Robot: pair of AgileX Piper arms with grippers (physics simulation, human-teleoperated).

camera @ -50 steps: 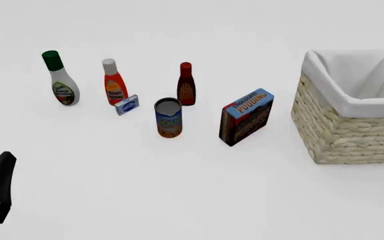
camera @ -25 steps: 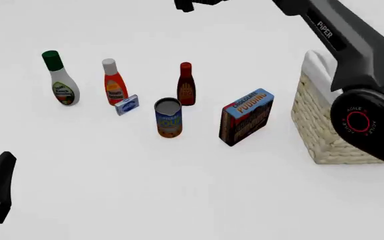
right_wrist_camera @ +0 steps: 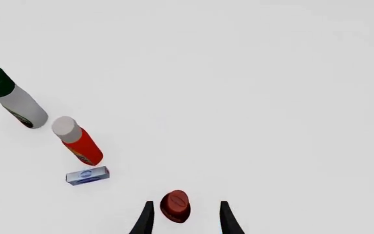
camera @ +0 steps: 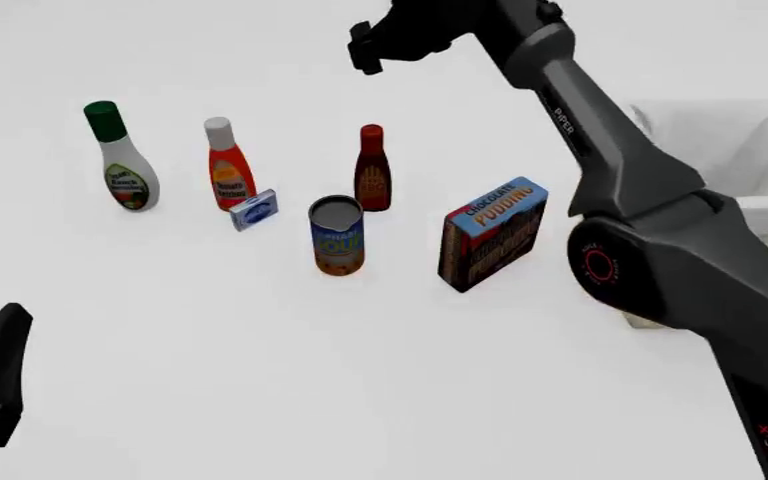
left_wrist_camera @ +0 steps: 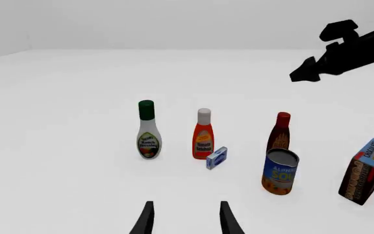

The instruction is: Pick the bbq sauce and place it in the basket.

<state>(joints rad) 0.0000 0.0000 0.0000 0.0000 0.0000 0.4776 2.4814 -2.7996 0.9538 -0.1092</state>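
Both fingers of our empty, parted right gripper (right_wrist_camera: 181, 219) bracket the slim dark reddish-brown bbq sauce bottle (camera: 372, 168) just behind the soup can (camera: 337, 235), so we should descend straight and grip below its red cap.

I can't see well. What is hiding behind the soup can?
The bbq sauce stands just behind the soup can. The can covers its base in the left wrist view.

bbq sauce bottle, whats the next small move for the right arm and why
Probably lower the right tool straight down over the bbq sauce. In the right wrist view its red cap sits between the open fingers, but the front view shows the tool high above the upright bottle, so nothing is gripped yet. The soup can stands close in front, so descend vertically.
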